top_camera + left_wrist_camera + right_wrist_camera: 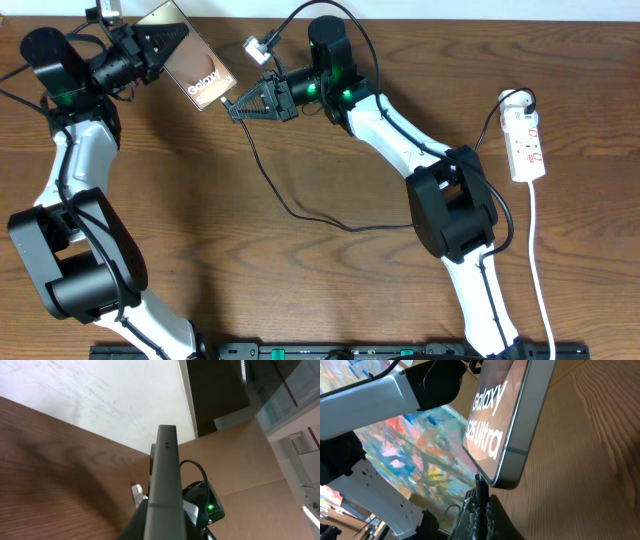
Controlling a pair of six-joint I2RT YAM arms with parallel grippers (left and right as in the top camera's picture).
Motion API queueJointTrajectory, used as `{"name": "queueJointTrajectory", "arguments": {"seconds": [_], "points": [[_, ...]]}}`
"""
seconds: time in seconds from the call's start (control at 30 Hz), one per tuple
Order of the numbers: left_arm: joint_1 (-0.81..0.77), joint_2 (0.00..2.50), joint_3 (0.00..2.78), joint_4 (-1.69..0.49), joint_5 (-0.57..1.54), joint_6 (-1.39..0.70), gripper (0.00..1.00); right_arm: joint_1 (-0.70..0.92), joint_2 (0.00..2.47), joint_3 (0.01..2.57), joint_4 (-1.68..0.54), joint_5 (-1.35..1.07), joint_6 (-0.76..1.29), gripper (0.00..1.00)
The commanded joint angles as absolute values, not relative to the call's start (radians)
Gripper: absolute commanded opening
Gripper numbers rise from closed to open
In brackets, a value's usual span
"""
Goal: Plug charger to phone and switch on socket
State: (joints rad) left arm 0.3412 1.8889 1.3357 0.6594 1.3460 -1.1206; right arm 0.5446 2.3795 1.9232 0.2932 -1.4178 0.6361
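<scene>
"Phone (197,68): position and clearance?" asks the operator.

"Upper left of the overhead frame, tilted, with its upper corner near the far edge of the table (300,300). The left gripper (170,42) is clamped on the phone's upper end. Open wood extends below both grippers through the middle of the frame, crossed only by the loop of the charger (290,210)."

"Right gripper (235,108)?"

"Closed narrow on the charger's plug end, just right of the phone's lower end. In the right wrist view the fingers (470,517) pinch the black tip (481,485), which points up and meets the phone's lower edge (507,472). Whether the tip is seated cannot be told."

"Cable run?"

"From the right gripper it drops toward the lower centre, curves right, and rises to the socket (527,145)."

"Socket position?"

"At the right edge of the overhead frame, lying flat and well apart from the phone. The right arm's elbow lies between them. Its white cord (540,260) runs down toward the lower right corner."
</scene>
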Motion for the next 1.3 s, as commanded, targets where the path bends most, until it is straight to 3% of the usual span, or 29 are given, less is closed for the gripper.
{"name": "queueJointTrajectory", "arguments": {"seconds": [0.0,1.27], "points": [[0.341,1.875,1.346,0.670,1.370,-1.104,0.07,0.545,2.362,1.928,0.296,-1.427,0.643,0.01],[0.309,1.875,1.346,0.670,1.403,-1.065,0.07,0.554,2.362,1.928,0.296,-1.412,0.650,0.01]]}}
